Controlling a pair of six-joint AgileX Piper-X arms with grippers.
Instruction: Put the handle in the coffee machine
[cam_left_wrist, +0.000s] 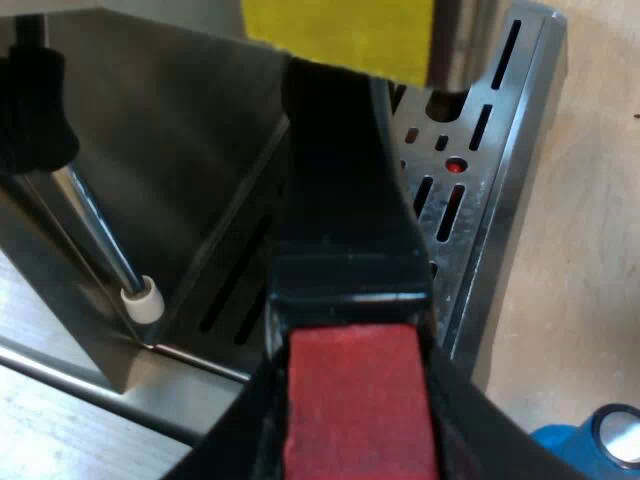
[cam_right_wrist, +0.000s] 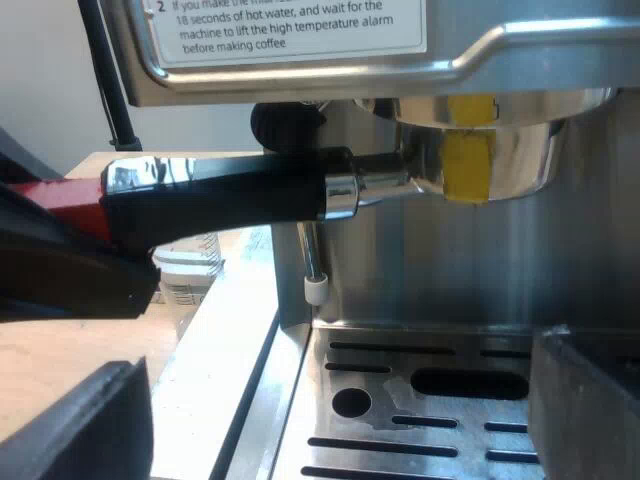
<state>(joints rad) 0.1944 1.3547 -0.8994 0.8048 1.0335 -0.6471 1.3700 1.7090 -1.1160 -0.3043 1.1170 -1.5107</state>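
The metal holder (cam_right_wrist: 480, 150), marked with yellow tape, sits up under the espresso machine's (cam_right_wrist: 300, 60) brew head. Its dark handle (cam_right_wrist: 220, 195) sticks out level and ends in red (cam_left_wrist: 355, 400). My left gripper (cam_left_wrist: 355, 440) is shut on that red end, one black finger (cam_left_wrist: 235, 440) on each side. From the right wrist view, the left gripper (cam_right_wrist: 60, 270) is at the handle's outer end. My right gripper (cam_right_wrist: 330, 420) hangs open over the drip tray (cam_right_wrist: 430, 400), facing the machine's front, with nothing between its fingers.
The steam wand (cam_right_wrist: 312, 260) with its white tip (cam_left_wrist: 143, 300) hangs beside the brew head, under the handle. A measuring glass (cam_right_wrist: 190, 270) stands on the wooden table beside the machine. A blue tamper (cam_left_wrist: 600, 445) stands near the drip tray's (cam_left_wrist: 500, 200) corner.
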